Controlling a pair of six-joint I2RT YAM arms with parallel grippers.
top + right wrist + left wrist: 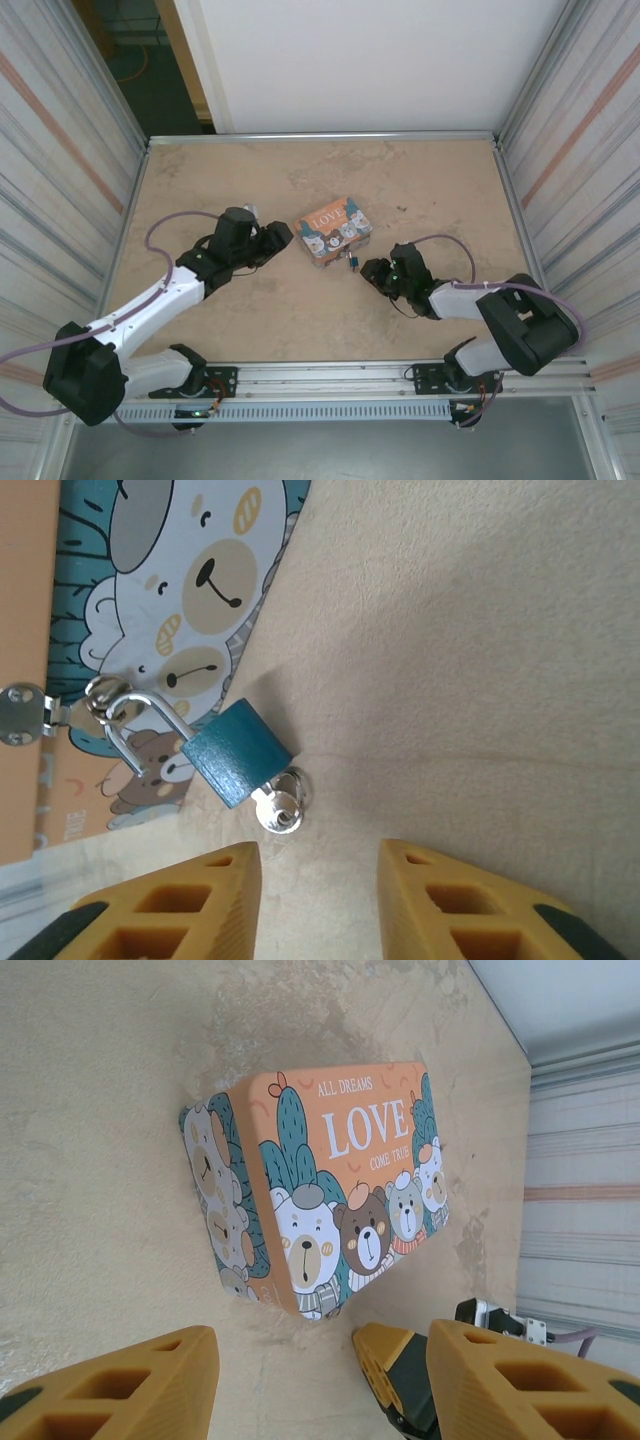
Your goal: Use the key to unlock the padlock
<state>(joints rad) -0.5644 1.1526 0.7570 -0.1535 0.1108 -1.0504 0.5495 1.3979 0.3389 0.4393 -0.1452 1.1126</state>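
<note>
**Place:** robot laboratory, enclosed test cell.

**Evidence:**
- Table point(250, 320): beige stone-look top, framed by a metal edge strip.
- Side walls point(60, 150): pale ribbed panels on the left and right, closing the table in.
- Back panel point(370, 60): plain white.
- Slotted aluminium rail point(330, 378): runs along the near edge and carries the bases of the left arm point(170, 285) and the right arm point(470, 300), both black and white.
- Purple cables point(165, 225): loop from the arms.
- Dark opening point(150, 90): back left corner, with an orange cable point(135, 65) on the floor beyond.
</note>
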